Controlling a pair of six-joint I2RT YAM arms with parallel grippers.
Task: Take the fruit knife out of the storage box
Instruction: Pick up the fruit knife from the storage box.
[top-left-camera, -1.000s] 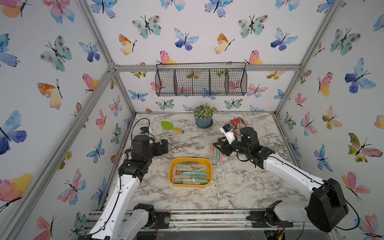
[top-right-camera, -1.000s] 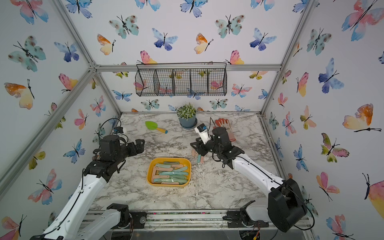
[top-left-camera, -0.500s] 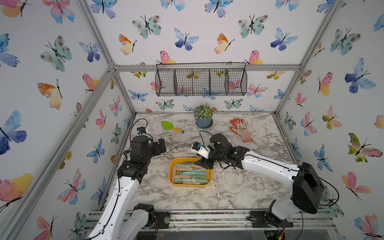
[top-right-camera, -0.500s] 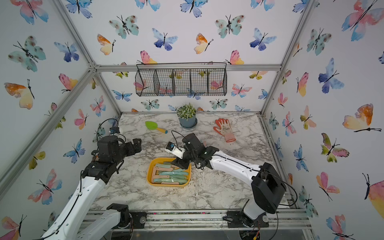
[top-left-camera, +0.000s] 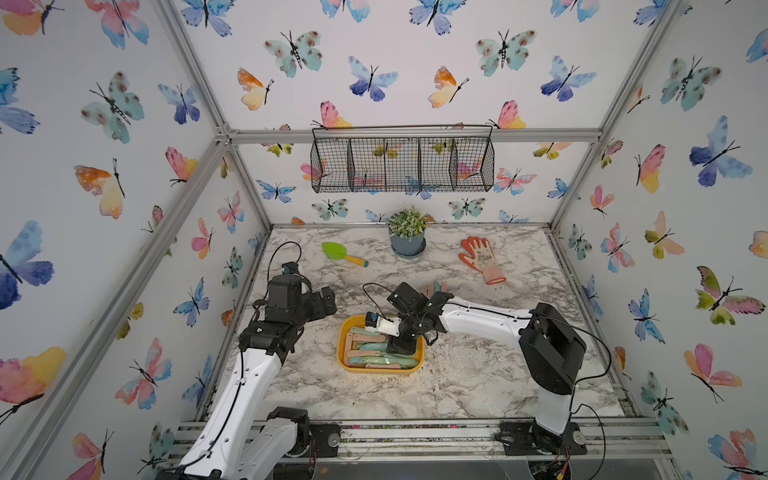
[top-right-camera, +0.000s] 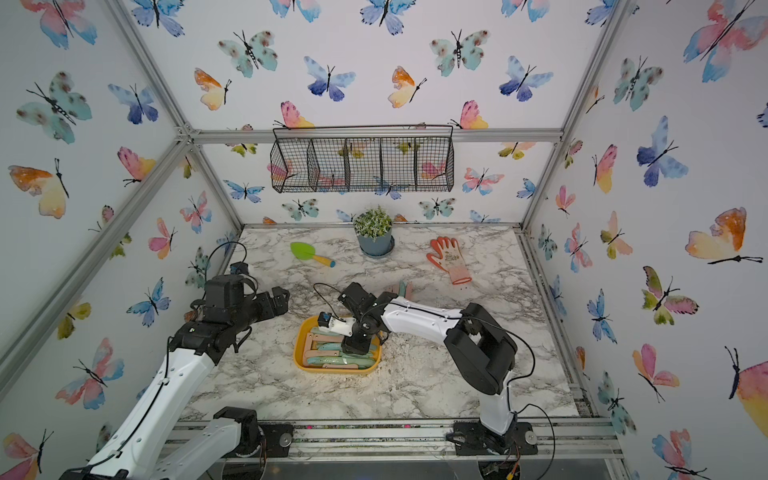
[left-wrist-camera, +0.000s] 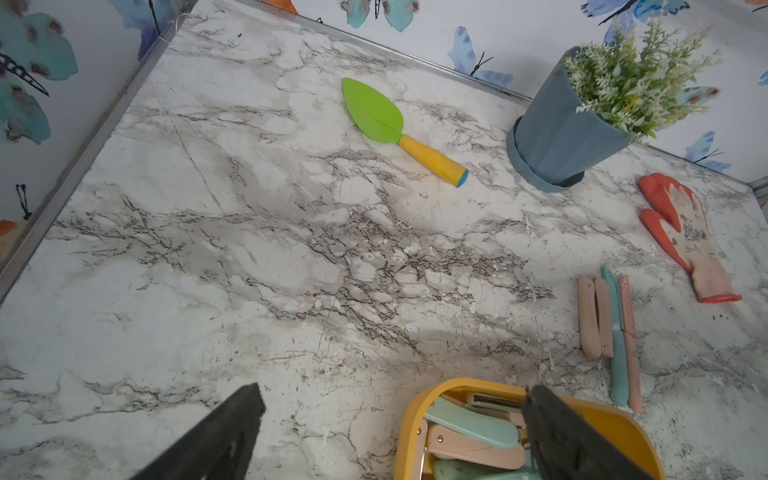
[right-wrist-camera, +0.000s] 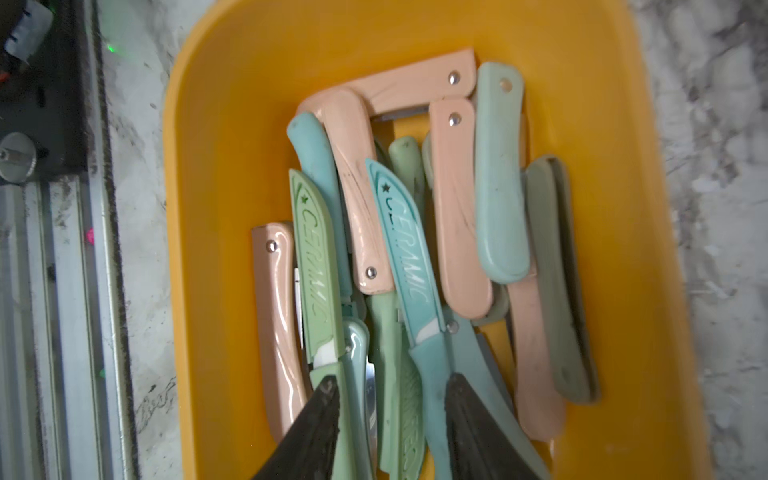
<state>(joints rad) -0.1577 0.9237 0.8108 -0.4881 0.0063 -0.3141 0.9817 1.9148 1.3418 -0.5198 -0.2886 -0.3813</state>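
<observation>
The storage box (top-left-camera: 344, 360) (top-right-camera: 300, 353) is a shallow yellow tub at the table's middle front, holding several fruit knives (right-wrist-camera: 407, 249) in teal, green and pink, some sheathed, some folded. My right gripper (top-left-camera: 401, 347) (right-wrist-camera: 392, 384) points down into the box with its jaws apart; its fingertips (right-wrist-camera: 328, 388) straddle several knife handles and clamp nothing. Several more knives (left-wrist-camera: 606, 324) (top-left-camera: 434, 286) lie side by side on the marble behind the box. My left gripper (top-left-camera: 328, 297) (left-wrist-camera: 395, 388) hangs open and empty, above the table left of the box.
A green trowel (top-left-camera: 343, 253), a potted plant (top-left-camera: 407, 239) and an orange glove (top-left-camera: 482, 259) lie along the back of the table. A black wire basket (top-left-camera: 401, 164) hangs on the back wall. Aluminium frame rails border the table.
My right arm has swung from the knives lying behind the box to over the box and dropped its gripper in among the knives. The left arm has barely moved.
</observation>
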